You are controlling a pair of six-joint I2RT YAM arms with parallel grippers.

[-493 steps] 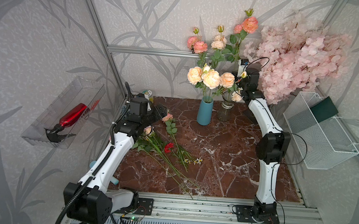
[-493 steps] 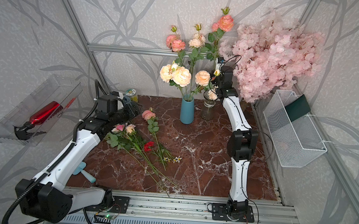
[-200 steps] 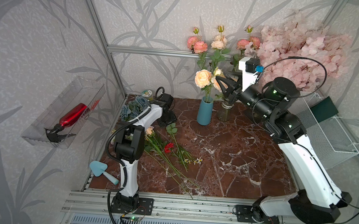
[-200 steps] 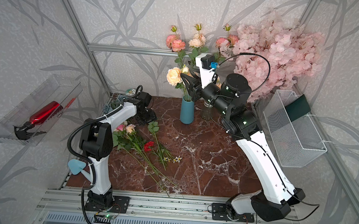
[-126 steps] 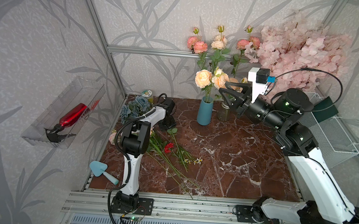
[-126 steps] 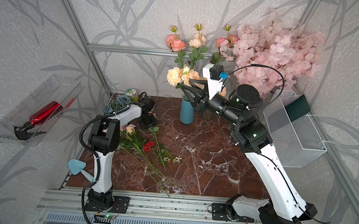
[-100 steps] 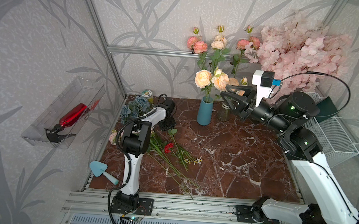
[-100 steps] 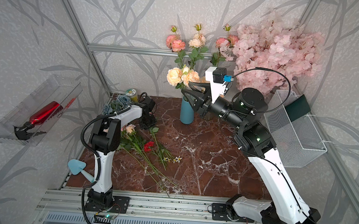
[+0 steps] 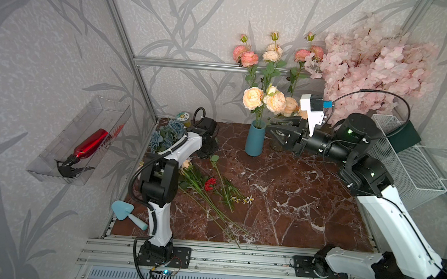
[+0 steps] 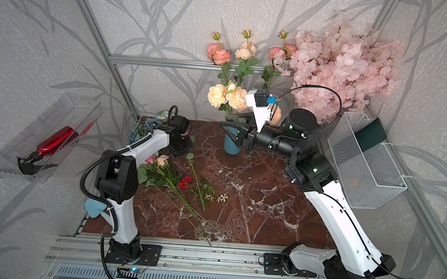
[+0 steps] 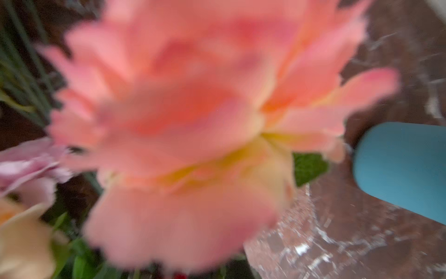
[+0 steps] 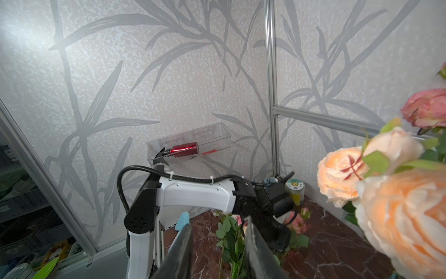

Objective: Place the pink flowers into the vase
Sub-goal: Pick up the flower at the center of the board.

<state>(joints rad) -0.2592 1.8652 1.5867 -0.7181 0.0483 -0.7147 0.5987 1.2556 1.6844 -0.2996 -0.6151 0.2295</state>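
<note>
The left gripper point(image 9: 208, 151) has just closed its jaws, which stood wide a second ago. It sits low over the heads of the pink flowers point(image 9: 187, 164) that lie at the back left of the marble table point(image 9: 293, 205). In the left wrist view one pink head point(image 11: 193, 120) fills the picture, very near and blurred. The fingers are not shown there, so I cannot say for sure that a stem is caught. I judge that the pick of the next spray has begun.

The right gripper point(image 9: 272, 130) has drawn back from the vase in the last seconds. Its jaws stand apart with nothing between them, high above the table, so its own spray seems delivered.

The blue vase holds upright sprays with peach and pink heads. What stands behind the right gripper is hidden. Several pink flowers are on the table together with a red carnation point(image 9: 210, 184), so the task is not finished. The clear wall tray point(image 9: 50, 171) holds a red spray bottle point(image 9: 91, 143). The white wire basket point(image 9: 418, 185) holds a dark green box point(image 9: 405, 135).
</note>
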